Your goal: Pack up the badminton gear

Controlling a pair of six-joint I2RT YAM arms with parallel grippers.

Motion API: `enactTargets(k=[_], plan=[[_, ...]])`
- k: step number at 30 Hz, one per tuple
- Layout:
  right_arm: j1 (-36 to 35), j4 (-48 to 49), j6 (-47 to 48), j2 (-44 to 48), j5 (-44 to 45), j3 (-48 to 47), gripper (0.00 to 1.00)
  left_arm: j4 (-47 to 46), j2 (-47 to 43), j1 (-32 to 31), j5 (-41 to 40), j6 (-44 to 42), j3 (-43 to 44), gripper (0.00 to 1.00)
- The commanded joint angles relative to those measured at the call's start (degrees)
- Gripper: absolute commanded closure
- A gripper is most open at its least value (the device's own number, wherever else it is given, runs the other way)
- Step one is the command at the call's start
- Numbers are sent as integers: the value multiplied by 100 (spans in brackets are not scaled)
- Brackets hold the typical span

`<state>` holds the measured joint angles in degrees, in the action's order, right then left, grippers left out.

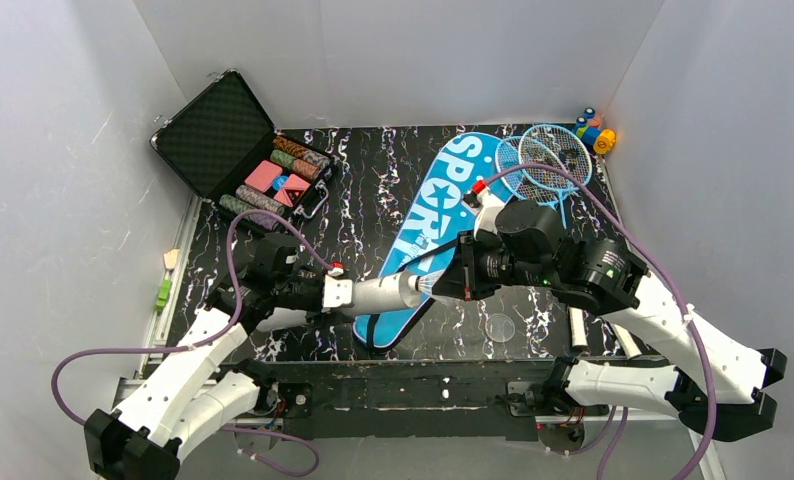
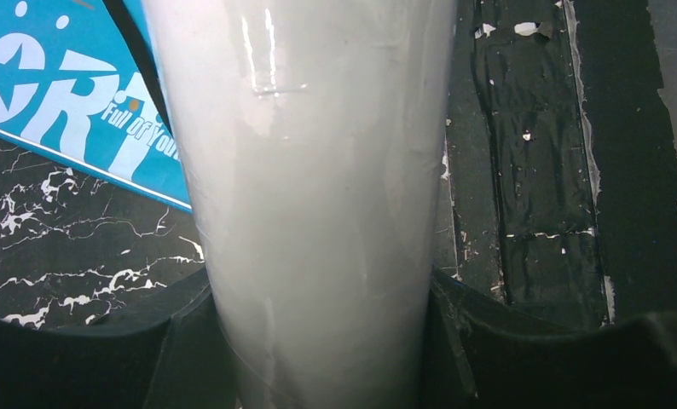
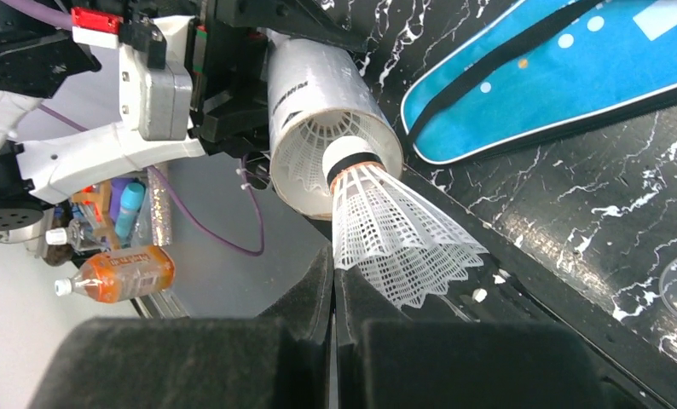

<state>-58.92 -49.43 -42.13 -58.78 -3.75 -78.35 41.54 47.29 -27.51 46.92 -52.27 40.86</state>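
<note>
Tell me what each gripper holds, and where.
Left gripper clamps the tube around its body; right gripper pinches the shuttlecock by its skirt rim, cork at the tube's mouth.

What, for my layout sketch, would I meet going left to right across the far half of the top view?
black case → blue bag → rackets → orange-and-blue toy

White shuttlecock (image 3: 399,243) cork-first at open mouth of horizontal white tube (image 3: 314,85).

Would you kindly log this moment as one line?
left gripper: grips tube | right gripper: grips shuttlecock | cork at tube mouth
</note>
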Motion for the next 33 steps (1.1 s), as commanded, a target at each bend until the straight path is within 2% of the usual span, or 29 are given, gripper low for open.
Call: enactTargets(k=[1,6,13,18,19,22,25,29,33], plan=[[-87,-248,-16,151,426,-328,99,-156,-103,9,138,11,65,100],[-93,-299,64,35,151,-443,99,-156,-93,9,141,6,98,100],[-290,469,-126,-226,-236,-107,99,-164,-76,8,165,71,182,100],[-487,677,-101,-529,-158,-158,99,-162,-74,9,203,108,192,100],[-489,681,-95,-582,-123,-185,95,-163,-81,9,221,122,188,100],[-494,675,-60,-669,17,-241,73,-160,-118,9,232,168,196,100],[-489,680,13,-637,82,-322,62,-102,-149,9,239,160,232,100],[-489,569,121,-497,104,-501,53,-38,-128,9,291,157,253,100],[-489,516,107,-222,261,-497,52,-58,-106,10,301,145,258,100]])
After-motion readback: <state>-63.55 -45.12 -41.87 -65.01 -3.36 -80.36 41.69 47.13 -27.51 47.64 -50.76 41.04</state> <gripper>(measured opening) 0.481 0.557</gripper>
